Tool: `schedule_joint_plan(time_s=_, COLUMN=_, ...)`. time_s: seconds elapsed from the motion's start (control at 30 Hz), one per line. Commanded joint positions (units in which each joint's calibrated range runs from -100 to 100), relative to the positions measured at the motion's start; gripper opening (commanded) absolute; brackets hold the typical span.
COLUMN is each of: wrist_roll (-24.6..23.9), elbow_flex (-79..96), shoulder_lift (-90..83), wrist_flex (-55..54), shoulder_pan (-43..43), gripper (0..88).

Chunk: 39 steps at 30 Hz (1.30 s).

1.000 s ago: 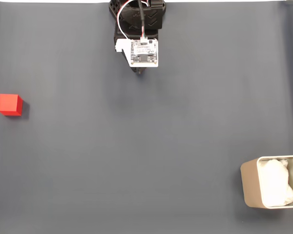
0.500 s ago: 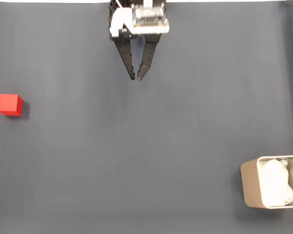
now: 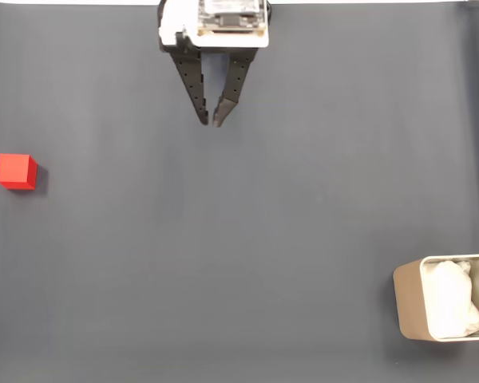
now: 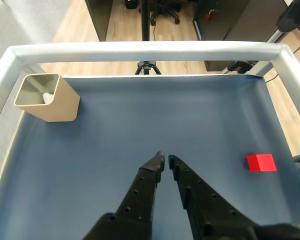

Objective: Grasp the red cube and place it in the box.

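The red cube (image 3: pixel 16 171) rests on the dark mat at the far left of the fixed view, and at the right (image 4: pixel 260 162) of the wrist view. The beige box (image 3: pixel 407 302) stands at the bottom right corner of the fixed view, with white lumpy lining inside; the wrist view has the box (image 4: pixel 52 107) at the far left. My gripper (image 3: pixel 211 123) hangs at the top centre, far from both. Its black fingers stand slightly apart at the tips with nothing between them. In the wrist view the gripper (image 4: pixel 166 159) points across the bare mat, the cube off to its right.
A dark blue-grey mat (image 3: pixel 239 239) covers the whole table. A silver frame rail (image 4: pixel 145 50) runs along the mat's far edge and sides in the wrist view. Beyond it are a wooden floor, a tripod (image 4: pixel 147 67) and chair legs.
The gripper has swung from pointing straight down to reaching forward, so its fingers now show at full length. It has also drifted a little to the left. Cube and box have not moved.
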Motion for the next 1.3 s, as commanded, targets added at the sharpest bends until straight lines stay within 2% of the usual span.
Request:
schedule_joint_plan(time_s=0.0, wrist_roll=-0.98, elbow_flex=-5.90, shoulder_lift=2.50, wrist_flex=1.95, shoulder_pan=2.23, gripper=0.0)
schedule_joint_plan(time_s=0.3, wrist_roll=-3.03, elbow_flex=-11.19, shoulder_lift=8.56, wrist_flex=4.99, shoulder_pan=9.19, gripper=0.0)
schedule_joint_plan(time_s=0.7, wrist_roll=-2.00, elbow_flex=-12.20, shoulder_lift=14.11, wrist_flex=4.00, shoulder_pan=19.70, gripper=0.0)
schedule_joint_plan(time_s=0.87, wrist_roll=-3.03, elbow_flex=-11.56, shoulder_lift=16.01, wrist_flex=0.97, shoulder_pan=23.04, gripper=0.0)
schedule_joint_plan(time_s=1.27, wrist_roll=-1.61, elbow_flex=-7.36, shoulder_lift=21.73, wrist_flex=-11.08, shoulder_pan=29.57, gripper=3.0)
